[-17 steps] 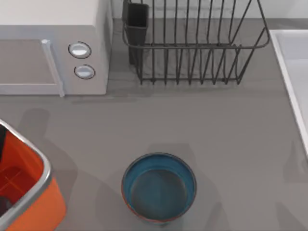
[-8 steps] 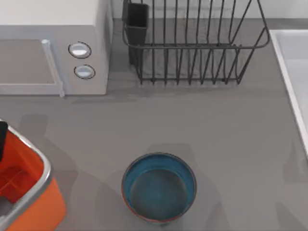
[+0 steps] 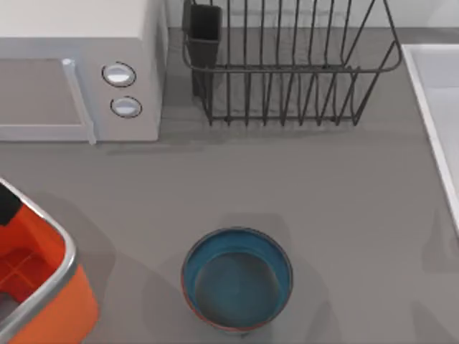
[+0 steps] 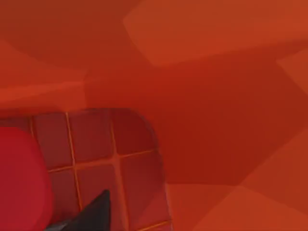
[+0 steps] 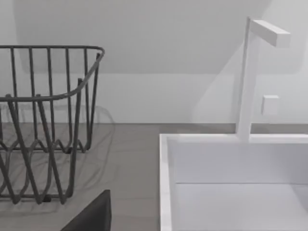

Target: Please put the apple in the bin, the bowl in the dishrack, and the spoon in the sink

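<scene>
the apple [image 4: 21,178] is sitting down inside the bin [image 3: 61,276] at the worktop's front left corner, with the left gripper [image 3: 8,206] hovering over that bin; whether its fingers are apart or together cannot be told. the bowl [image 3: 237,278] is standing upright near the front edge, well apart from the dishrack [image 3: 287,64] along the back. it is probably stiff, smooth and light, so pinching its rim looks safest. the right arm is looking toward the sink [image 5: 166,192] at the right edge.

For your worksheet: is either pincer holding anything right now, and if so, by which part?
It cannot be told. The left wrist view shows the apple close by inside the bin, but no grip is visible.
</scene>
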### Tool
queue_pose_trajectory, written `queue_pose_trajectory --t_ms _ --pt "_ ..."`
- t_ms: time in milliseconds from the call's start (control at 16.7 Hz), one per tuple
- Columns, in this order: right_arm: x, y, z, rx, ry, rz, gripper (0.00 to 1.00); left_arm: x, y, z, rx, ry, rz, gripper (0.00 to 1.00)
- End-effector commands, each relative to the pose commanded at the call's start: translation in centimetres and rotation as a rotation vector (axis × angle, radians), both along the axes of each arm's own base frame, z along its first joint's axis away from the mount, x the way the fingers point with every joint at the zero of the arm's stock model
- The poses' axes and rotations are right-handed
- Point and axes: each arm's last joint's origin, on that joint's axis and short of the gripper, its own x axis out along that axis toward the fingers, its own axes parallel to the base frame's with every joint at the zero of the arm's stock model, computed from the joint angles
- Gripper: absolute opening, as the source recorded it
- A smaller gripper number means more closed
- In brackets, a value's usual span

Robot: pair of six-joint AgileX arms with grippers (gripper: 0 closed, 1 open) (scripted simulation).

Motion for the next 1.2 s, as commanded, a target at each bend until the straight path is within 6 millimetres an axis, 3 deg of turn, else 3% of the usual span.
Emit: queue_pose_trajectory --t_ms 240,540,720,1200 --pt "0.0 0.0 0.0 0.0 0.0 0.0 1.0 -2.3 0.0 -1.3 0.314 -0.368 -0.25 1.0" --pt "0.0 0.0 0.0 0.0 0.0 0.0 1.0 -3.6 0.0 -3.3 0.676 -0.714 -0.354 1.0" --pt "0.0 0.0 0.0 0.0 0.0 0.0 1.0 -3.8 0.0 -4.1 0.78 -0.794 -0.364 1.0" --pt "0.0 0.2 0.5 0.018 0.028 0.018 1.0 -3.8 0.0 -4.2 0.791 -0.801 -0.364 1.0"
